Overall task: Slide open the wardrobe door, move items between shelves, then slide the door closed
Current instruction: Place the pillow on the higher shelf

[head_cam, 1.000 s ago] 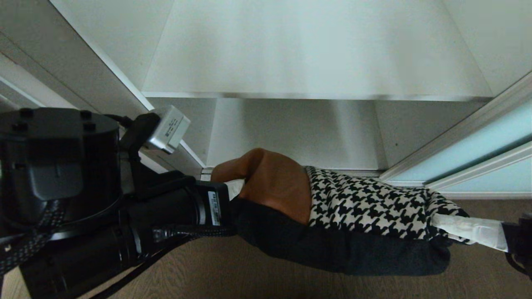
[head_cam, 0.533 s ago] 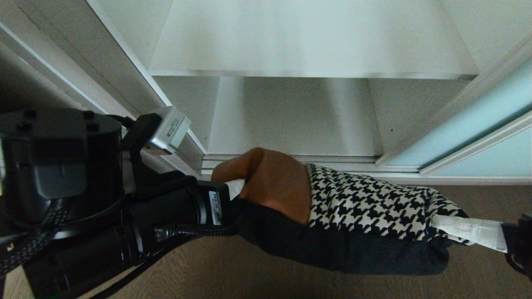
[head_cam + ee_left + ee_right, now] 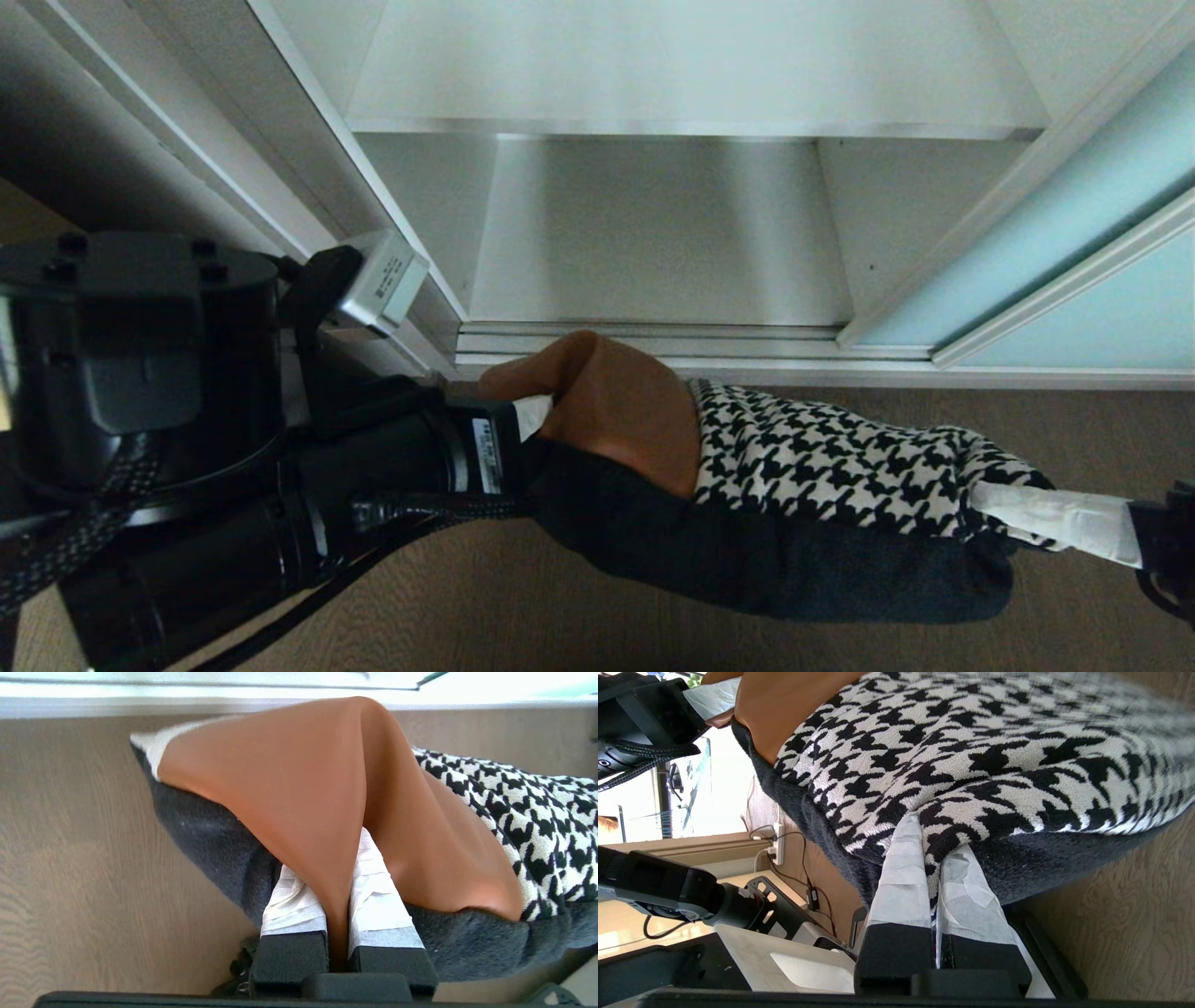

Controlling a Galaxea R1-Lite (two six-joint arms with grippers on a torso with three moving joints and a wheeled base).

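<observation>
Bare white shelves (image 3: 691,65), wooden floor (image 3: 523,616)

- White label (image 3: 486,455) on the black wrist collar of the left arm, just behind the left gripper (image 3: 337,905); dark print present, characters too small to read
- Label (image 3: 391,276) on the silver-grey camera block mounted above the same wrist; lines of print visible, none legible
- Patchwork pillow (image 3: 822,467) held at the fingertips; no lettering visible on it
- No brand, number or sign can be read in any view
</observation>
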